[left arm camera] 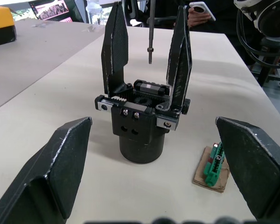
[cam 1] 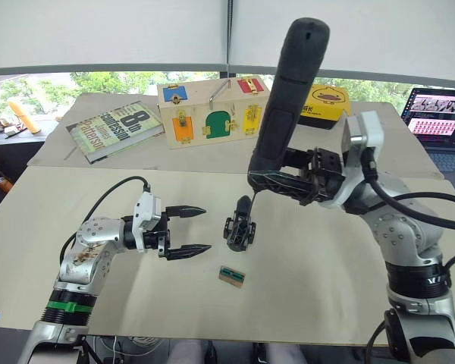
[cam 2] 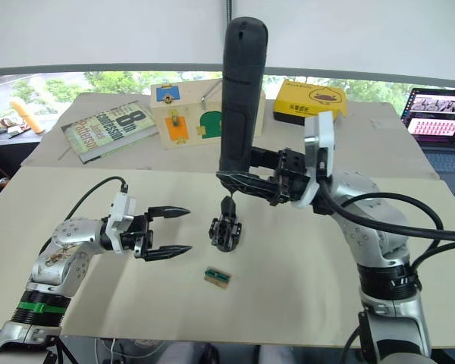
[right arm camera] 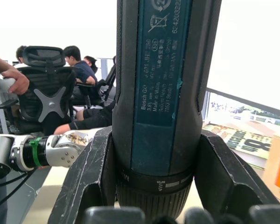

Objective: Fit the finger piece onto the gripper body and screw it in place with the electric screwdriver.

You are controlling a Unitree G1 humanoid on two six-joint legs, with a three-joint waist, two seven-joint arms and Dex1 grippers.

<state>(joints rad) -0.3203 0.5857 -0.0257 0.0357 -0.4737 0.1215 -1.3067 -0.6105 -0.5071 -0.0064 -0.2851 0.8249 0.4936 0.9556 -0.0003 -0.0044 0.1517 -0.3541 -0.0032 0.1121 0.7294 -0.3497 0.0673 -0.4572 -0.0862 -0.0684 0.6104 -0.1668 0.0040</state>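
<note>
Nearest you, the small green-and-tan rectangular block (cam 1: 232, 277) lies flat on the beige table (cam 1: 303, 288). Just beyond it stands the black mechanical gripper body (cam 1: 240, 227) on its round base, both pointed fingers upright; the finger piece looks already seated. Your left tool (cam 1: 188, 230) hovers beside it, spread wide and empty. Your right tool (cam 1: 288, 178) is clamped around the thick black cylindrical electric screwdriver (cam 1: 287, 91), its thin metal bit just above the body. That driver looks top-heavy and rigid; grip low, near its collar. The body seems light and could tip, so brace its base. Farther back lie a book (cam 1: 114, 129), a wooden latch box (cam 1: 212, 110) and a laptop (cam 1: 440, 117).
</note>
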